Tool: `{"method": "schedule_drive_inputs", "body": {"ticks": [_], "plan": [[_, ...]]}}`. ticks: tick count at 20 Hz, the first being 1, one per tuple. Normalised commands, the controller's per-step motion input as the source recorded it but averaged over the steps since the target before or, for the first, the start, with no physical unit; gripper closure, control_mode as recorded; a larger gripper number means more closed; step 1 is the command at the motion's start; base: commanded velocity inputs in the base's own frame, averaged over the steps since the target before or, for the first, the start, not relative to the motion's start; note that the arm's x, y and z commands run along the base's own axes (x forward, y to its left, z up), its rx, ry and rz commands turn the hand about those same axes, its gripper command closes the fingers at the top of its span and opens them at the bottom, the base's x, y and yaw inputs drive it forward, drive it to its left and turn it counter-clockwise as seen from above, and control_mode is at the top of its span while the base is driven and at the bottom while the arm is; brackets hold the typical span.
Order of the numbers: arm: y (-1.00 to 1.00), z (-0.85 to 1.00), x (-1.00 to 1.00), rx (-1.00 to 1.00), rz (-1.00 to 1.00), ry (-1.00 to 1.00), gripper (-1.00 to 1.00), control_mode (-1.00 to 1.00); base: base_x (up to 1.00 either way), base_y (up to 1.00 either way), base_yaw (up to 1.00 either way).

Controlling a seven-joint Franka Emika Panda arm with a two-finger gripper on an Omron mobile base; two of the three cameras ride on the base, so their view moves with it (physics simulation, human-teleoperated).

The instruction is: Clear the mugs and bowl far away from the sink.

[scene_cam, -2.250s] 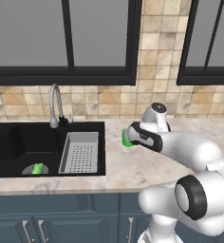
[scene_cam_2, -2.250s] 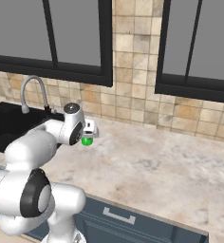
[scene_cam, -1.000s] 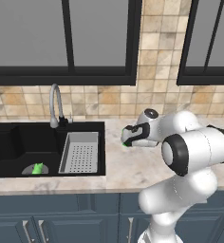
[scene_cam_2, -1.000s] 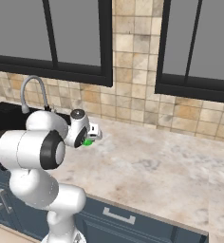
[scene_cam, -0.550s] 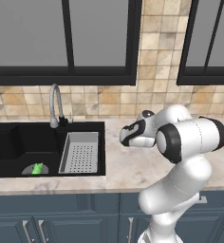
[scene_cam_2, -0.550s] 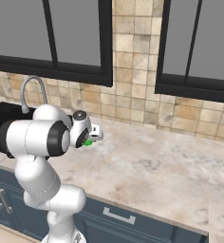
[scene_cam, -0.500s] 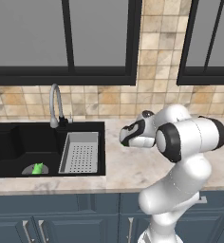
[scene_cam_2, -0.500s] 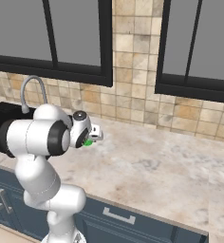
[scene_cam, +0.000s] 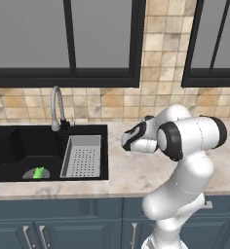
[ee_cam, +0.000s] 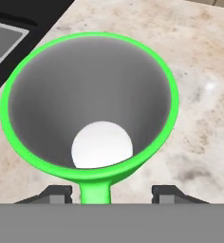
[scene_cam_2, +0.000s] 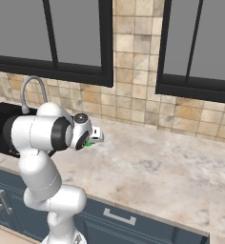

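The green mug point(ee_cam: 89, 102) stood on the tabletop point(ee_cam: 204, 71) mid-frame, just right of the sink point(scene_cam: 19, 151); the tool point(ee_cam: 111, 193) looked into its mouth, tips apart astride its handle.

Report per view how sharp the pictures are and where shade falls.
Hand view: crisp; the bright green mug has a grey shaded inside and pale bottom. Left base view: the black sink basin is dark. Right base view: evenly lit marble counter, no glare.
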Motion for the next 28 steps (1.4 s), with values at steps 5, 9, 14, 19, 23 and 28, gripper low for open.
{"method": "schedule_drive_inputs", "body": {"ticks": [5, 9, 14, 19, 23, 28], "plan": [[0.0, -0.04, 0.0, 0.0, 0.0, 0.0, 1.0, -1.0, 0.0, 0.0, 0.0], [0.11, -0.02, -0.06, 0.0, 0.0, 0.07, 1.0, -1.0, 0.0, 0.0, 0.0], [0.14, -0.02, -0.33, 0.0, 0.0, 0.13, 1.0, -1.0, 0.0, 0.0, 0.0], [-0.01, 0.7, -0.22, 0.0, 0.0, -0.01, 1.0, -1.0, 0.0, 0.0, 0.0], [-0.15, 1.0, -0.51, 0.0, 0.0, -0.06, 1.0, -1.0, 0.0, 0.0, 0.0], [-0.1, 0.98, -0.74, 0.0, 0.0, -0.1, 1.0, -1.0, 0.0, 0.0, 0.0]]}}
